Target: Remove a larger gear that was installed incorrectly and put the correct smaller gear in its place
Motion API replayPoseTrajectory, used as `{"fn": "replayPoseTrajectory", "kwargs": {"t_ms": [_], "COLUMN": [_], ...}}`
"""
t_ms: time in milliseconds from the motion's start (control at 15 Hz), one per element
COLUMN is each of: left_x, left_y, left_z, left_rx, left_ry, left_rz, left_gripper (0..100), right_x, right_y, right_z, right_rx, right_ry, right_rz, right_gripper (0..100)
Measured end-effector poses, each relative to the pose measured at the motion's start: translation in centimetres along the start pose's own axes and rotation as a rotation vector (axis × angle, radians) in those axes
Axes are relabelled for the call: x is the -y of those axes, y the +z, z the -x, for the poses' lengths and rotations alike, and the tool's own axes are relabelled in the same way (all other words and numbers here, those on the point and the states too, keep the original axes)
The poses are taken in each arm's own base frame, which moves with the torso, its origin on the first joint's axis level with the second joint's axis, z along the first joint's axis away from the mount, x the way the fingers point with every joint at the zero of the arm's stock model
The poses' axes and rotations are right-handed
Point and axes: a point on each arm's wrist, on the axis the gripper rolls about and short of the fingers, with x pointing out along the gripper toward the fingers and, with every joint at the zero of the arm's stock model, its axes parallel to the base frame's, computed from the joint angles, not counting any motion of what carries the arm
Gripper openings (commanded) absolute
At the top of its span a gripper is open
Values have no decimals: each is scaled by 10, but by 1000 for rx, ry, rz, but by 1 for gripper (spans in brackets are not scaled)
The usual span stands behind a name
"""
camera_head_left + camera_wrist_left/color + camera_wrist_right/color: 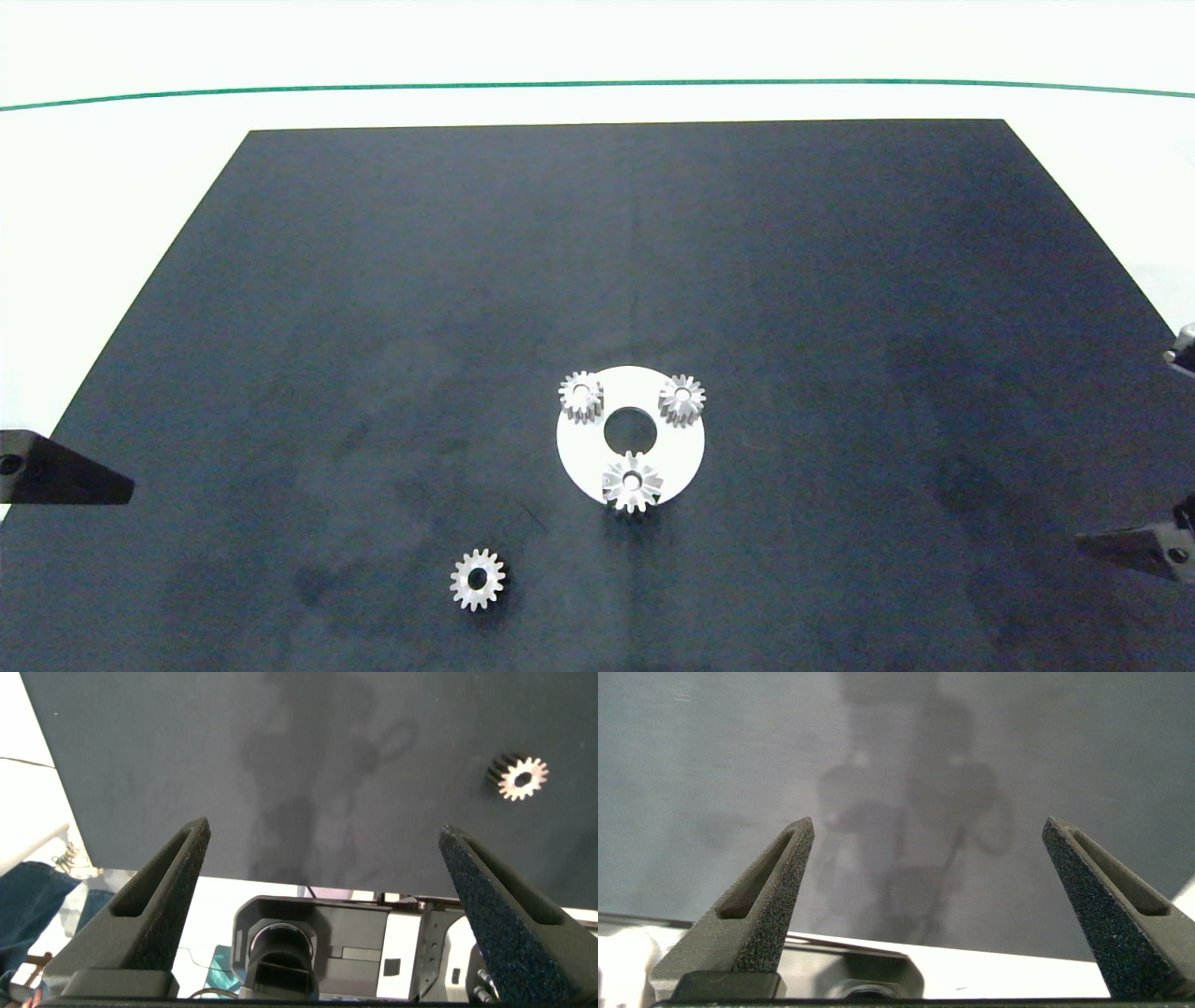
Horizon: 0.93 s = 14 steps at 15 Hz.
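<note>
Head view shows a dark mat (373, 308) on a white surface (112, 187), and on the mat a white ring plate (581, 457) carrying three gears. The larger gear (632, 483), with long pointed teeth, sits at the near edge of the plate; two compact gears (582, 396) (682, 400) sit at its far side, left and right of the centre hole. The smaller gear (478, 580) lies flat on the mat, off the plate, nearer than it and to its left. The left hand (65, 469) shows only as a dark tip at the left edge, the right hand (1134, 551) as a tip at the right edge, both well apart from the plate. Left wrist view: the left hand (322, 877) has its fingers spread wide over bare mat, holding nothing, with the smaller gear (519, 777) lying off to one side. Right wrist view: the right hand (924, 896) is also spread and empty, over bare mat, no gear in sight. Nothing is removed yet. The likely risks, as I judge them: the thin teeth give a poor hold, so the larger gear may slip or tilt on lifting; the light plate may shift or lift with it; a finger may knock a neighbouring gear; and the look-alike gears invite grabbing the wrong one.
</note>
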Motion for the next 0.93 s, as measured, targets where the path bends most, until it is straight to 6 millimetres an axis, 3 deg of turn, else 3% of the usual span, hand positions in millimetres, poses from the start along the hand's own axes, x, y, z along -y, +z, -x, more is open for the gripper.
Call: {"fn": "replayPoseTrajectory", "kwargs": {"t_ms": [267,933], "left_x": [1,-1], "left_y": [-1,-11], "left_z": [3,15], "left_rx": [13,56], "left_ry": [-8,-27], "left_rz": [-3,-15], "left_gripper": [100,100], "right_x": [-17,-29], "right_y": [7,20], "right_z": [-6,7], "right_rx": [-12,56], "right_ry": [48,75], "right_rz": [41,96], "right_gripper": [100,100]}}
